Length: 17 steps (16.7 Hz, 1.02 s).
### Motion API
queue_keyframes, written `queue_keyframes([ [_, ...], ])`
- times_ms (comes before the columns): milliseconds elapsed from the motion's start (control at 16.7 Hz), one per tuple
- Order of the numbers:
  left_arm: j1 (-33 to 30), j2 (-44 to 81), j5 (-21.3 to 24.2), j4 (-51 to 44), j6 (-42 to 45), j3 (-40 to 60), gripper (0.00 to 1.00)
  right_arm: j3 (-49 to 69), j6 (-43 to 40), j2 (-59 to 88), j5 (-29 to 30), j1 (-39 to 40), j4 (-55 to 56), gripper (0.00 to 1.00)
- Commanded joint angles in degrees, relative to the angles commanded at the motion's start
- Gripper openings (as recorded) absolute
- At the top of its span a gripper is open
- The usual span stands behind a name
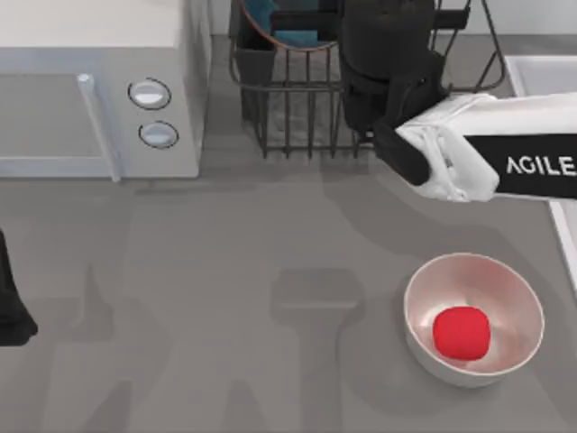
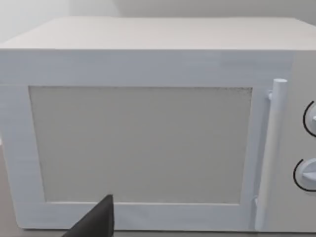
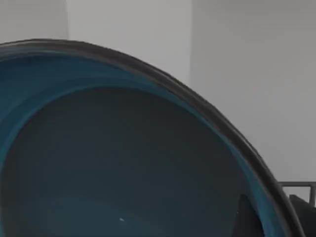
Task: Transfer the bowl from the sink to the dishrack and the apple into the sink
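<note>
So the teal bowl point(image 1: 270, 23) is still above the dishrack point(image 1: 297, 108), rim between the right gripper's fingers, can't tell its jaws. Apple point(image 1: 462, 331) lies in the white bowl point(image 1: 424, 298), worktop side of the rack: light, firm, a bit slick I'd guess; pinch its flatter sides from above, mind the rim

Our right arm point(image 1: 505, 158): reaching in from the right edge, wrist black, bent toward the far side | our left arm point(image 1: 11, 302): parked at the left edge, low

Soft even light, faint shadows on table point(image 1: 225, 271), perhaps slightly blurred.
</note>
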Motion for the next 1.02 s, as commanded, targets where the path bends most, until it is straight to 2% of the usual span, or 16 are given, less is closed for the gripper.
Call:
queue_keyframes([
  [480,0.00,0.00,0.00,0.00,0.00,0.00,1.00,0.00,0.00,0.00,0.00,0.00,0.00,0.98],
  [1020,0.00,0.00,0.00,0.00,0.00,0.00,1.00,0.01,0.00,-0.02,0.00,0.16,-0.01,1.00],
])
